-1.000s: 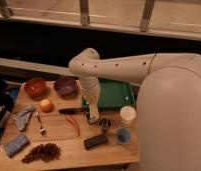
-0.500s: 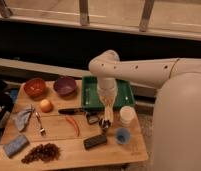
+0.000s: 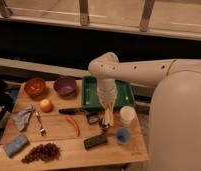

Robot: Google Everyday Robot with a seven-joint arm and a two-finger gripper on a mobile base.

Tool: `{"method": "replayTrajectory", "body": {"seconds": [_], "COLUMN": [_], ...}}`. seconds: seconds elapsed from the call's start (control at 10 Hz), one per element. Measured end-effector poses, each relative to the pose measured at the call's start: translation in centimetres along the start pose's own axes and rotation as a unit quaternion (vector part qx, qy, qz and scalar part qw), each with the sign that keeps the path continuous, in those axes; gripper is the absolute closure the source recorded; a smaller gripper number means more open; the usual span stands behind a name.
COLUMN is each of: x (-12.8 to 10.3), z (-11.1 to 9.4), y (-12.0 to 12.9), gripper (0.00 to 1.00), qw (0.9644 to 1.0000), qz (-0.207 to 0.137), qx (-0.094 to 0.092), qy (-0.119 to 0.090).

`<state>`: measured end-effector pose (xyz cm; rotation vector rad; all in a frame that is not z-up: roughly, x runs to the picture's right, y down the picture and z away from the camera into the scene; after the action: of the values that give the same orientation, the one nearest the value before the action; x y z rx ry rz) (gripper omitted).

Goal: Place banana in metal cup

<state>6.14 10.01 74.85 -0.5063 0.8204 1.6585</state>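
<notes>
Far left of the wooden table (image 3: pixel 119 152), a blue sponge (image 3: pixel 15 145) sits low, a grey cloth (image 3: pixel 23 118) and a fork (image 3: pixel 40 124) above it, dark grapes (image 3: pixel 42 152) along the bottom edge. Up top, an orange bowl (image 3: pixel 35 87), then a purple bowl (image 3: pixel 65 85), with an orange (image 3: pixel 46 105) just below. Moving centre: a red chili pepper (image 3: pixel 73 125) and a black-handled knife (image 3: pixel 71 111). Now the gripper (image 3: pixel 107 120), hanging over the middle of the table, fingers pinching the banana (image 3: pixel 108 112), which points downward. The metal cup (image 3: pixel 94 118) stands just left of it, a dark block (image 3: pixel 95 140) lower down. Behind, the green tray (image 3: pixel 125 93). Right: white cup (image 3: pixel 127 115), light blue cup (image 3: pixel 123 135).
</notes>
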Motion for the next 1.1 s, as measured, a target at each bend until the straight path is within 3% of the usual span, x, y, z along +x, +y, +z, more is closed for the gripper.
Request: {"method": "replayTrajectory", "body": {"seconds": [0.5,1.1], "x": [1.4,1.8], "z": [1.3,4.8], "y": [1.0,2.5], "gripper": [0.82,0.82], "qw": [0.9994,0.9971], "qz": [-0.014,-0.02], "qx": [-0.006,-0.029], "qy": [0.03,0.068]}}
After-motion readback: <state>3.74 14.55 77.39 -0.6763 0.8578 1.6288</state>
